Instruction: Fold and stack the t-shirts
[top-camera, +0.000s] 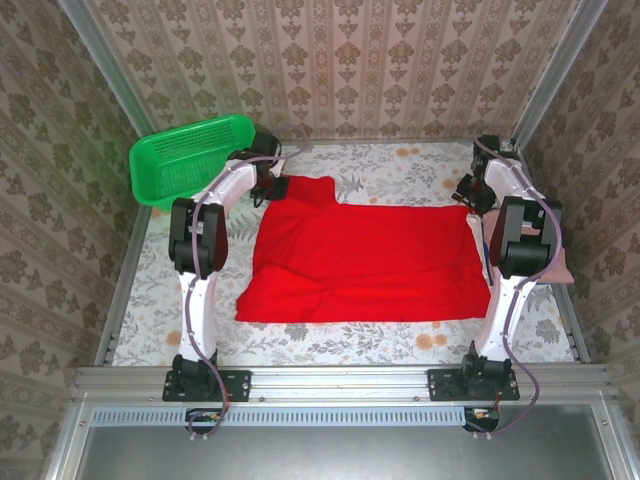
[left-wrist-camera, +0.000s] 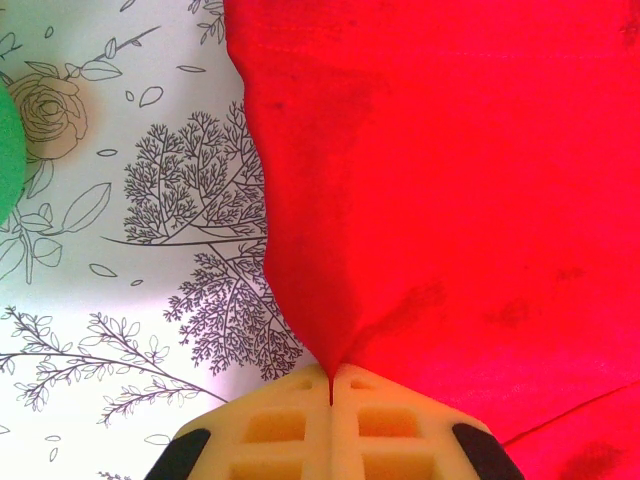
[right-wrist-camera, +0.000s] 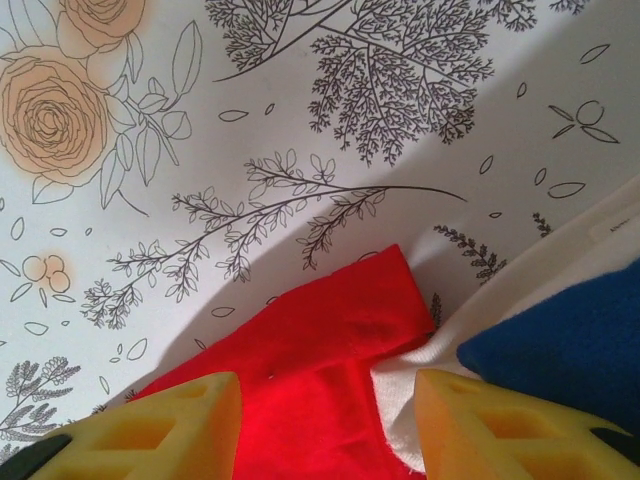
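The red t-shirt (top-camera: 370, 262) lies spread flat across the middle of the flowered table (top-camera: 400, 160). The left gripper (left-wrist-camera: 330, 385) has its jaws pressed together, pinching the shirt's far left corner into a peak, near the green basket (top-camera: 190, 155). The right gripper (right-wrist-camera: 328, 400) hangs over the far right corner with its jaws spread, the red edge lying loose between them beside a white-and-blue cloth (right-wrist-camera: 560, 350).

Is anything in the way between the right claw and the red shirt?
Nothing visible is. The open right gripper is at a corner of the bright red cloth t-shirt, red cloth showing between its yellow fingers. White-and-blue fabric lies beside that corner.
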